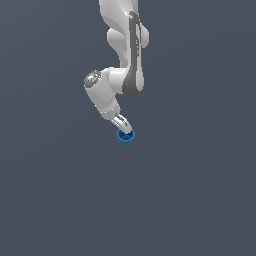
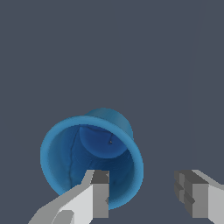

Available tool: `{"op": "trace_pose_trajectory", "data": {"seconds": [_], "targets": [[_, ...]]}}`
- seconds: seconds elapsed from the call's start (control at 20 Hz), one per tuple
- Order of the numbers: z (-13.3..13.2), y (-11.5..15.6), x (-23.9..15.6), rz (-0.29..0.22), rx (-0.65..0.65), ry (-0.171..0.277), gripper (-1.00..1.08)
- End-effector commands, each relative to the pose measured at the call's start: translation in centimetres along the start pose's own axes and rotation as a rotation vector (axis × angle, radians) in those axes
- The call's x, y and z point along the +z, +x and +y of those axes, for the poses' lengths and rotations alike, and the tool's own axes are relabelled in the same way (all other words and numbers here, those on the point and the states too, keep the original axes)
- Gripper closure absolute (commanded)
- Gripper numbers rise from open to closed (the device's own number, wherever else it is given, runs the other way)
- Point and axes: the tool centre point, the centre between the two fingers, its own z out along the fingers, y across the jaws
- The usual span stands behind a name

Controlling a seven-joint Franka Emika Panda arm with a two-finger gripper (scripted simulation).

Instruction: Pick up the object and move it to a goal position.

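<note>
The object is a small blue cup (image 1: 126,139) with a thick rim, standing upright on the dark grey floor near the middle of the exterior view. In the wrist view I look down into the blue cup (image 2: 87,153) and see its darker base. My gripper (image 1: 125,131) hangs right over the cup's rim, tilted. It is open (image 2: 146,194): one finger (image 2: 99,194) sits over the cup's mouth, the other finger (image 2: 193,197) stands outside the wall, well apart from it. Nothing is clamped between them.
A plain dark grey floor (image 1: 200,200) spreads all around the cup. The white arm (image 1: 125,60) reaches down from the top of the exterior view. No other objects or markers show.
</note>
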Motion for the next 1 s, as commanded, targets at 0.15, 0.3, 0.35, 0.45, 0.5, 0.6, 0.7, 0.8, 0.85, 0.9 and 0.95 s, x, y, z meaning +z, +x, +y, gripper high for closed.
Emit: {"op": "trace_pose_trajectory", "data": {"seconds": [0.15,0.3,0.35,0.45,0.5,0.6,0.7,0.8,0.85,0.9,0.95], "targets": [[0.1,-0.1,1.8,-0.001,0.006,0.000,-0.20],[0.2,-0.1,2.2,-0.001,0.006,-0.001,-0.20],[0.2,-0.1,2.2,-0.001,0.006,-0.001,1.08],[0.2,-0.1,2.2,-0.001,0.006,-0.001,1.08],[0.2,-0.1,2.2,-0.001,0.006,-0.001,1.08],[0.2,-0.1,2.2,-0.001,0.006,-0.001,1.08],[0.2,-0.1,2.2,-0.001,0.006,-0.001,1.08],[0.2,-0.1,2.2,-0.001,0.006,-0.001,1.08],[0.1,-0.1,2.1,-0.001,0.006,0.000,1.08],[0.1,-0.1,2.1,-0.001,0.006,0.000,1.08],[0.1,-0.1,2.0,-0.001,0.006,0.000,1.08]]}}
